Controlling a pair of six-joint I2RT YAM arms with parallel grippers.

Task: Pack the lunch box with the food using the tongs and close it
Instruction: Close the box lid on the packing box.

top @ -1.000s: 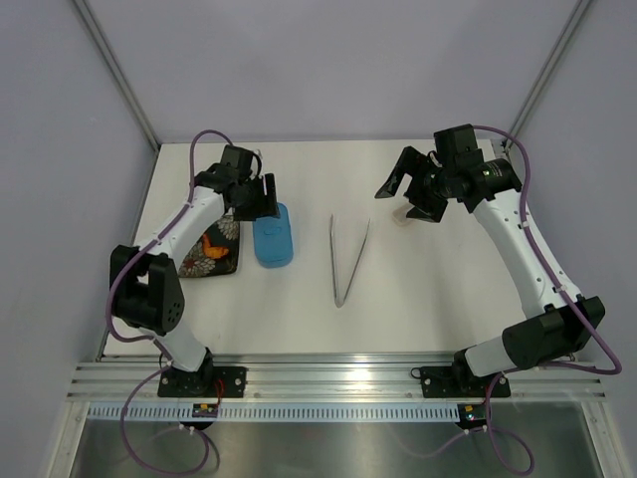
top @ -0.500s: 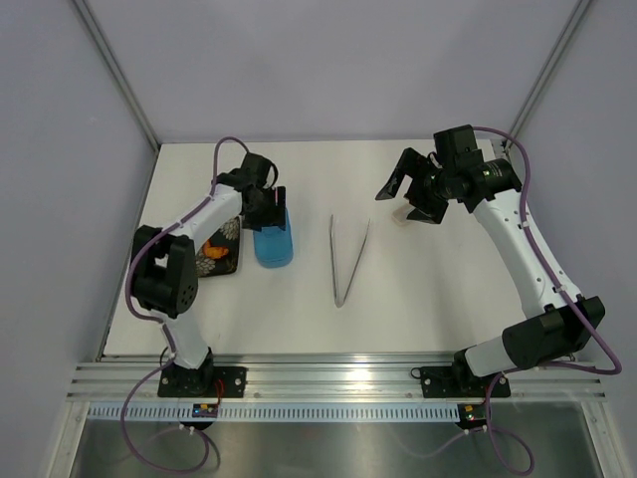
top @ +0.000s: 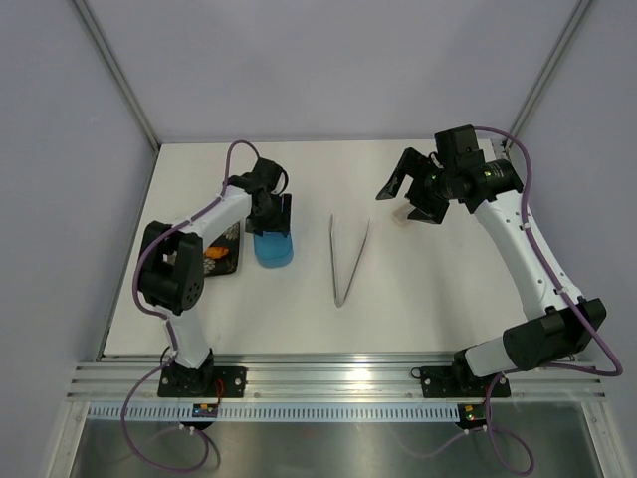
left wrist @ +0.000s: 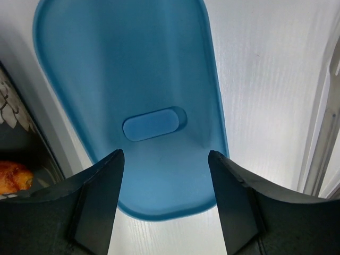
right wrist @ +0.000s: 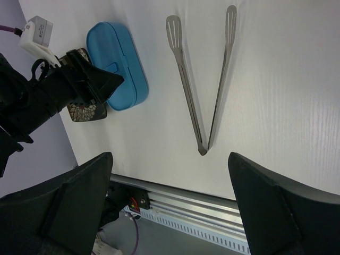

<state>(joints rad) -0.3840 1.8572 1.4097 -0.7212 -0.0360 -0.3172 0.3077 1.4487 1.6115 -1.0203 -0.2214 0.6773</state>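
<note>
The blue lunch box point(top: 274, 249) lies left of centre with its lid on, a raised oval tab point(left wrist: 154, 123) showing on top. My left gripper point(top: 271, 211) hangs open just over its near half; both fingers point(left wrist: 101, 186) straddle the box's rounded end without touching it. The silver tongs point(top: 346, 255) lie flat in a narrow V at the table's middle, tongs point(right wrist: 204, 79) with joint toward the near edge. An orange piece of food point(left wrist: 13, 178) sits on the dark plate point(top: 224, 257). My right gripper point(top: 406, 191) is open and empty, raised at the back right.
The patterned plate point(right wrist: 85, 111) lies against the box's left side, partly under my left arm. A metal rail point(top: 338, 376) runs along the near edge. Grey walls close in the table on three sides.
My left arm has come down, lowering its gripper over the box. The right arm has stayed put.
</note>
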